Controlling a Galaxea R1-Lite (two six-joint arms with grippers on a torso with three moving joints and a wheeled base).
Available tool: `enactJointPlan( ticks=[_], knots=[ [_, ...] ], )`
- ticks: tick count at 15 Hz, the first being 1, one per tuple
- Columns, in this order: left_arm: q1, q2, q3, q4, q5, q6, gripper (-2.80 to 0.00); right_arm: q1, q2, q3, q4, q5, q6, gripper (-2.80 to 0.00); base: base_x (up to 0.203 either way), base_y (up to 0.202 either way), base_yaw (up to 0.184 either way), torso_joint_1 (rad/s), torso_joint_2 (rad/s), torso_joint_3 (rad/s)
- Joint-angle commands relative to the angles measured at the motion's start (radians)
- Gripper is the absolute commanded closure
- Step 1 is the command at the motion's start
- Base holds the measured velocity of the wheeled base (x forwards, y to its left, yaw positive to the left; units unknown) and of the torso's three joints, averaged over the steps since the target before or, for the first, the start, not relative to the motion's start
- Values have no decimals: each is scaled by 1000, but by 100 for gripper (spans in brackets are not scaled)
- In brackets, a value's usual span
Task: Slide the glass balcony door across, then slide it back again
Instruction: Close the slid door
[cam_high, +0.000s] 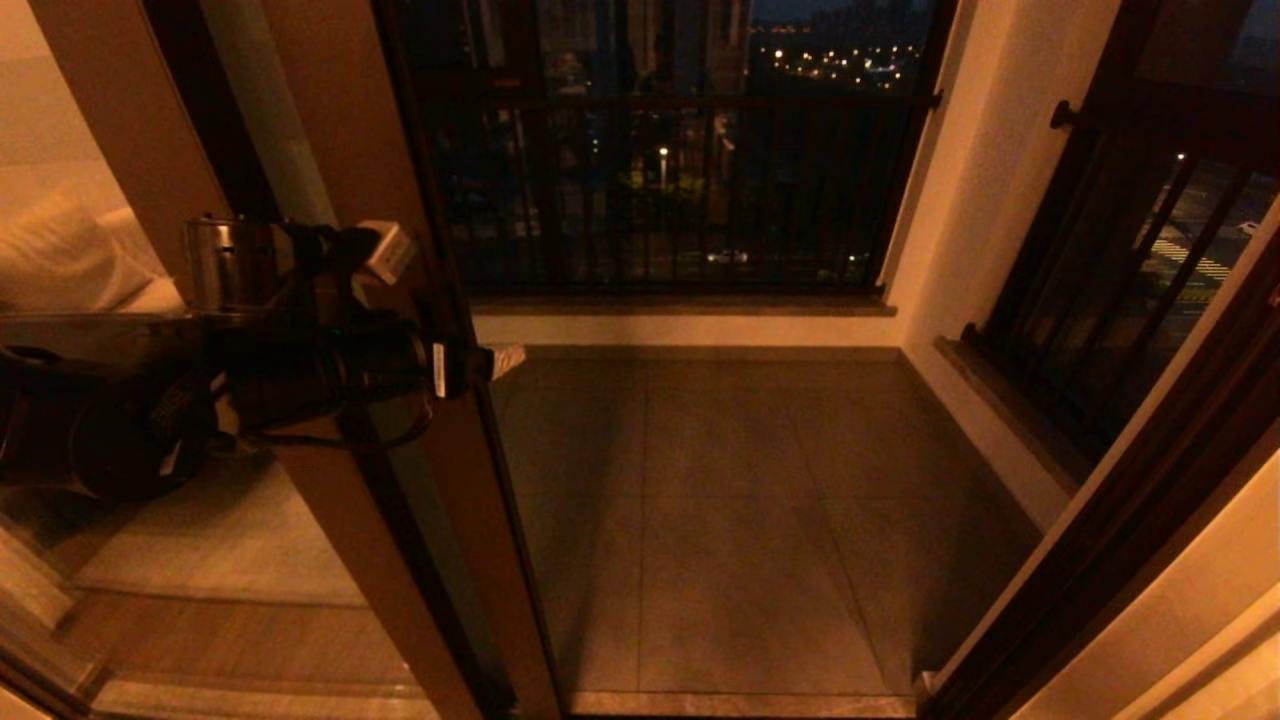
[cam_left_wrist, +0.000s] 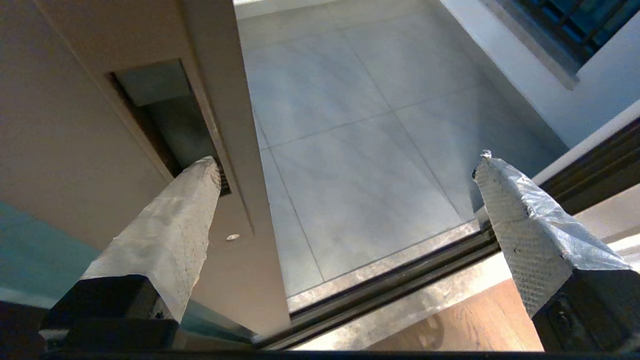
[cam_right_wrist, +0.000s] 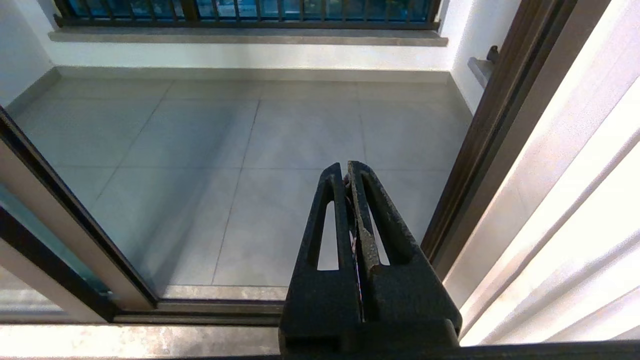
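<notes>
L gripper (cam_left_wrist: 345, 165) open, one finger (cam_left_wrist: 170, 235) in door (cam_left_wrist: 100, 125) handle slot (cam_left_wrist: 165, 120)

Balcony floor (cam_high: 740, 520) of large grey square tiles, joints running straight toward the far wall. Bounded at the far side by a pale skirting under the railed window, and to the right by a white wall. Ends at the near edge in a speckled stone threshold strip (cam_left_wrist: 380, 267), with a dark sliding track (cam_left_wrist: 400, 280) just beside it. Bears the glass balcony door (cam_high: 400, 480), standing upright on the track at the left. Meets wood flooring (cam_left_wrist: 475, 325) on the room side of the threshold.
</notes>
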Motion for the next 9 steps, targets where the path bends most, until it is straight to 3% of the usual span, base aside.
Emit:
enactJointPlan(
  ticks=[1,5,9],
  knots=[
    [-6,7,1,-5,-5,-2,-280,0,-1,3,1,0,-1,0,0,0,0,0,0,0],
    [-4,50,5,-106,-29,-1,-280,2,-1,3,0,1,-1,0,0,0,0,0,0,0],
    [-11,63,5,-120,-31,-1,-280,0,-1,3,-1,1,-1,0,0,0,0,0,0,0]
  ],
)
